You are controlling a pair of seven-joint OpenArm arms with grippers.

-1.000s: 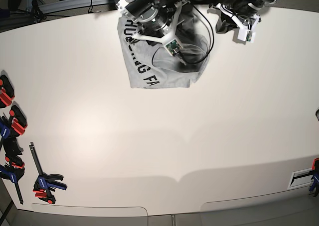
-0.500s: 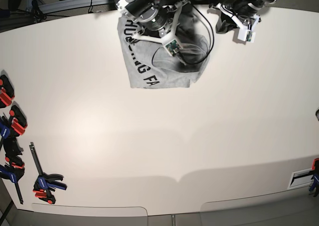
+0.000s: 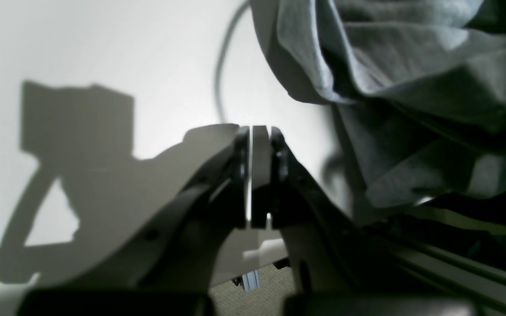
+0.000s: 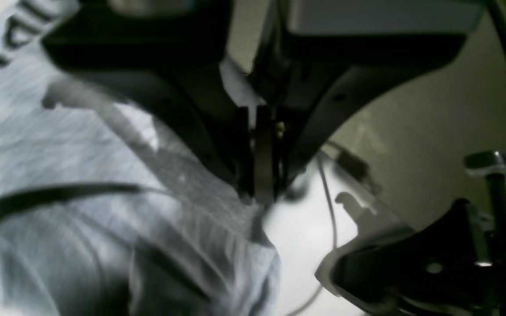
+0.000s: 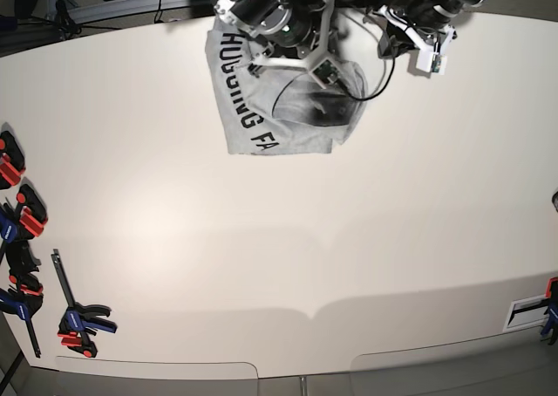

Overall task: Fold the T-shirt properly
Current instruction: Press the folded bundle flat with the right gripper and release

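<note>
- Nearest in the base view, the clamps [image 5: 74,319] at the table's [image 5: 279,239] left edge lie exactly as they did a second ago, well apart from the work.
- Further in, the T-shirt [image 5: 261,108] sits crumpled near the far edge, lettering up. More of that lettering shows now, because the right arm has moved across toward the left arm and uncovered it.
- The right gripper [image 4: 259,193] was wide a second ago; now its jaws stand clenched together, tips at the edge of the grey cloth. Whether fabric is pinched between them I cannot tell; blur hides the contact.
- If cloth is caught, I judge this the start of a lift or drag to spread the bunched right side; if not, the grasp has missed.
- Farthest, the left gripper [image 3: 253,175] hangs over bare table beside the heap, jaws pressed together on nothing, unchanged.
</note>
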